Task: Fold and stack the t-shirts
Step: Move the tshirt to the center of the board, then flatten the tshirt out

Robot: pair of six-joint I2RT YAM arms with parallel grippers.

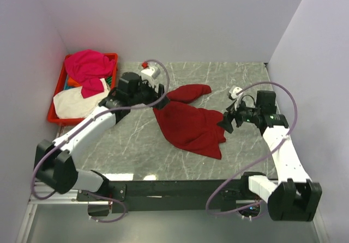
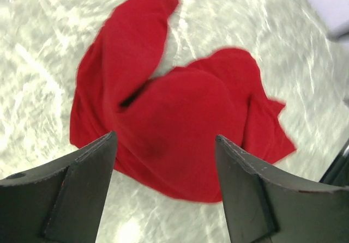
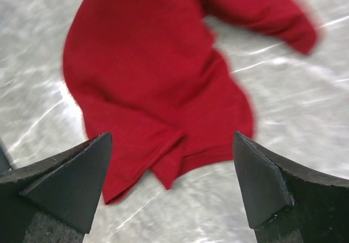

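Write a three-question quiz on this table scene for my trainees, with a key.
1. True or false: the dark red shirt lies neatly folded on the table.
2. Where are the other shirts? A. piled in the red crate; B. stacked on the table; C. held by the right gripper.
3. Fill in: the left gripper and the right gripper both have their jaws ____.

Key: 1. False: it lies crumpled, with one sleeve thrown out. 2. A. 3. open, holding nothing.
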